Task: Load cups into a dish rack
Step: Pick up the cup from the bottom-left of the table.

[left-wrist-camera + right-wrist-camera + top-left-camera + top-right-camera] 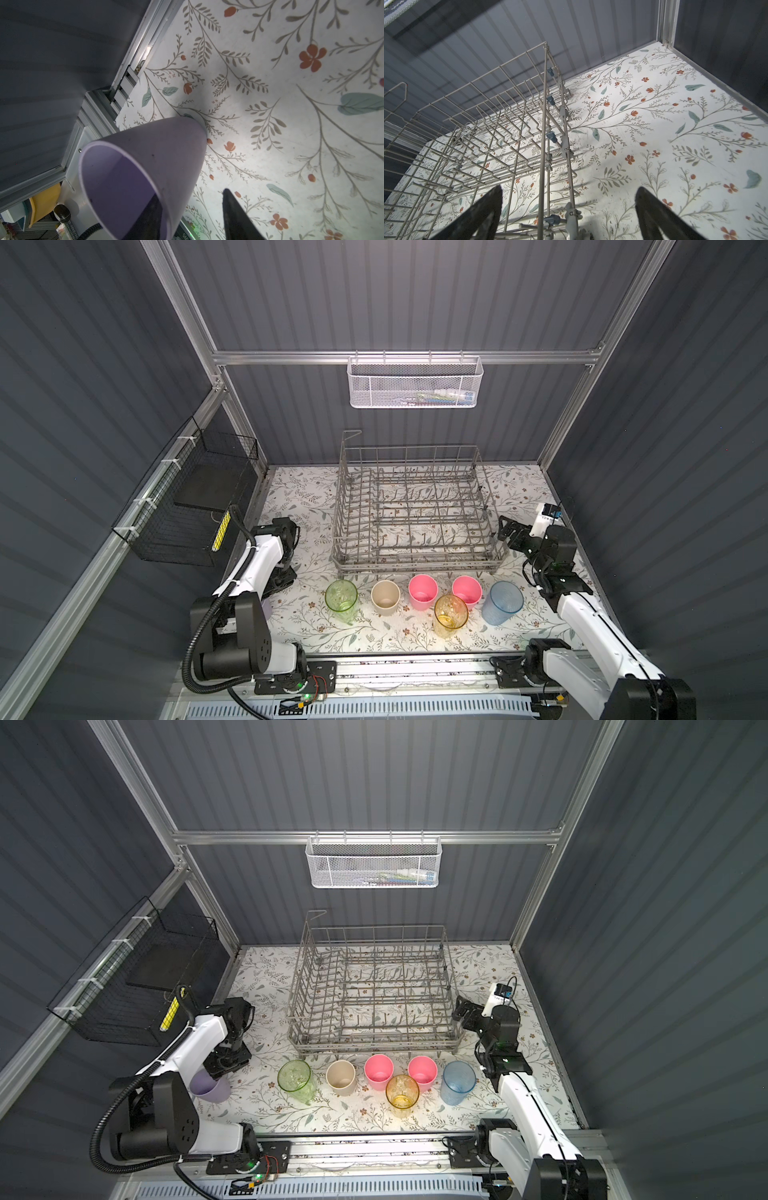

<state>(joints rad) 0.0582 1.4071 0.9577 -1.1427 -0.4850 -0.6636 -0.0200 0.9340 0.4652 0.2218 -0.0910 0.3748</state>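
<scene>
Left end of the row, near corner of the table (pixel 299 630): the lavender cup (pixel 145 166) stands on its base, well apart from the dish rack (pixel 345 506), which we see holding nothing. The left gripper (pixel 190 195) straddles the cup's rim, one finger inside and the other outside with a gap to the wall, so we note it as released, not yet pinching. The right gripper (pixel 569 188) hangs spread wide and empty just beside the rack's right side. The green cup (pixel 341 597), beige cup (pixel 385 597), two pink cups (pixel 423 592), amber cup (pixel 451 612) and blue cup (pixel 503 601) wait in front of the rack. Risks as we judge them: a one-wall pinch on a smooth tapered cup may slip or let it swing. A low carry could clip the green cup or the rack's side. A lopsided squeeze could tip it first
</scene>
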